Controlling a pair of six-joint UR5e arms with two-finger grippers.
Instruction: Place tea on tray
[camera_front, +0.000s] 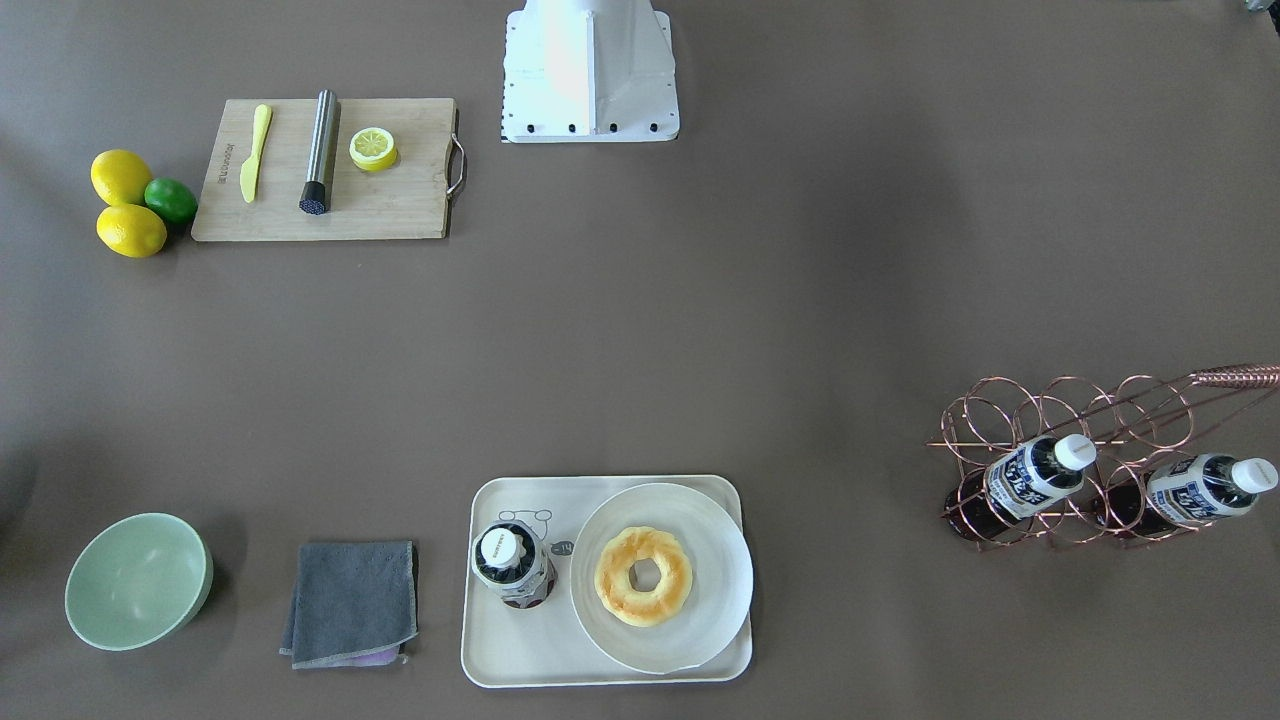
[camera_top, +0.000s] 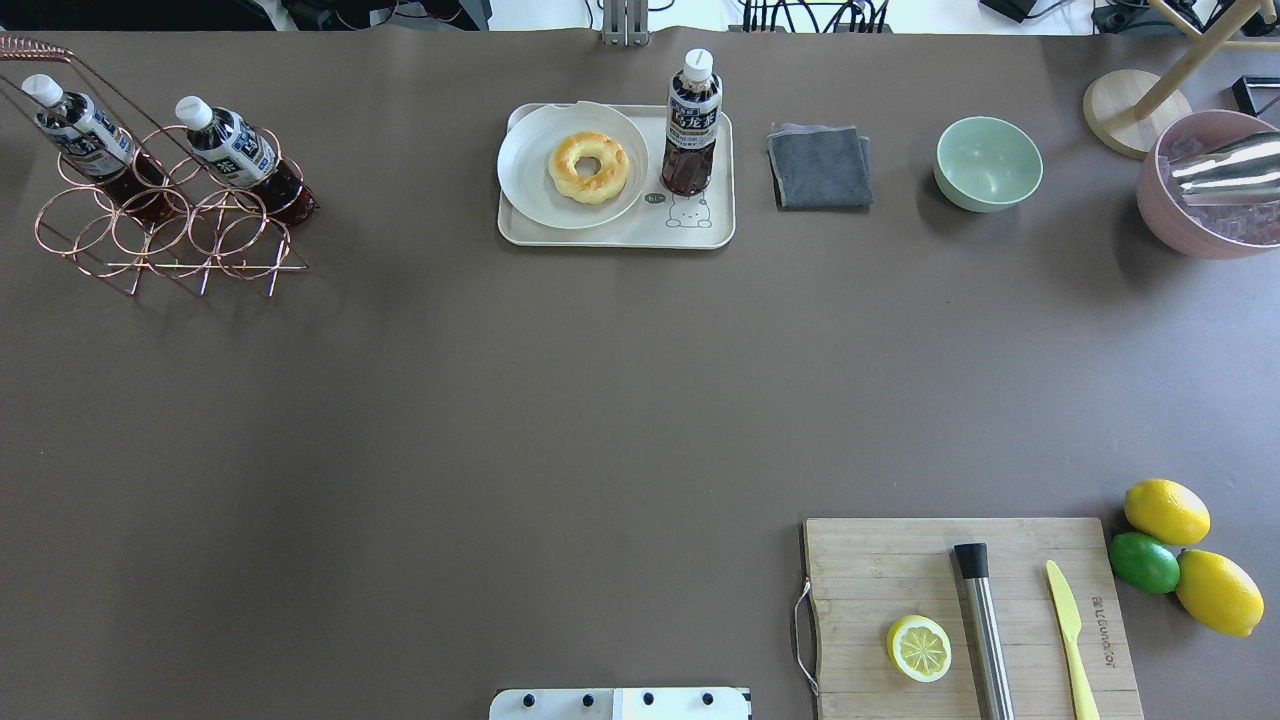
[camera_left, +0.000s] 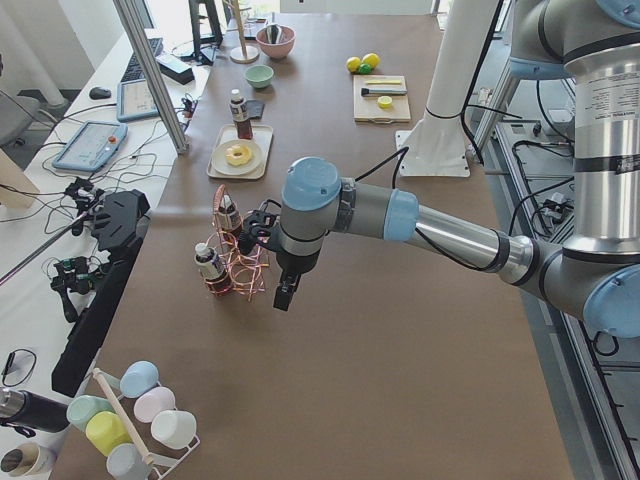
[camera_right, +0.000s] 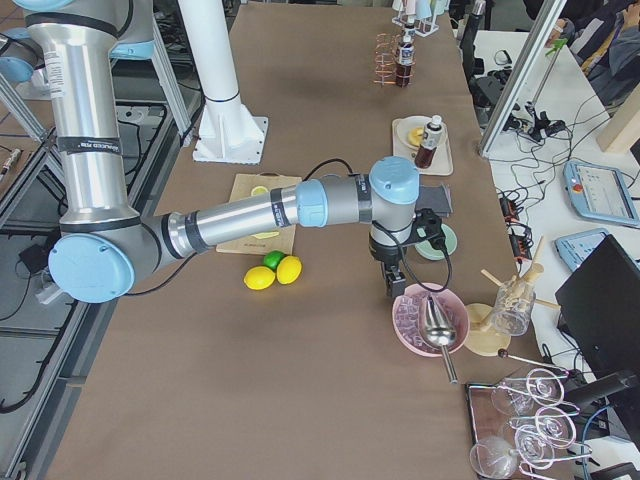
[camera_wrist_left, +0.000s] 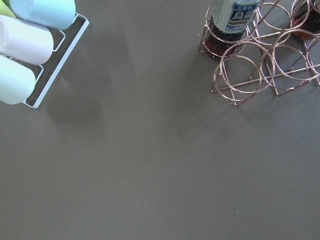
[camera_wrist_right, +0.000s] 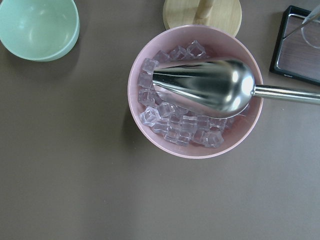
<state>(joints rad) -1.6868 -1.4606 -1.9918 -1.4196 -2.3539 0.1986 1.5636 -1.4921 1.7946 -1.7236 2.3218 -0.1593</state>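
Note:
A tea bottle (camera_top: 690, 125) with a white cap stands upright on the cream bear tray (camera_top: 610, 238), beside a round white plate (camera_top: 530, 190) with a doughnut. It also shows in the front-facing view (camera_front: 513, 565) on the tray (camera_front: 500, 660). Two look-alike bottles (camera_top: 75, 130) (camera_top: 235, 150) lie in a copper wire rack (camera_top: 170, 240). My left gripper (camera_left: 285, 298) hangs beside that rack, far from the tray; I cannot tell if it is open. My right gripper (camera_right: 393, 288) hangs above a pink ice bowl (camera_right: 428, 318); I cannot tell its state.
A grey cloth (camera_top: 820, 167) and a green bowl (camera_top: 988, 163) lie right of the tray. The pink bowl (camera_wrist_right: 195, 90) holds ice and a metal scoop. A wooden board (camera_top: 970, 615) carries a lemon half, a metal tool and a yellow knife; lemons and a lime (camera_top: 1145, 562) lie beside it.

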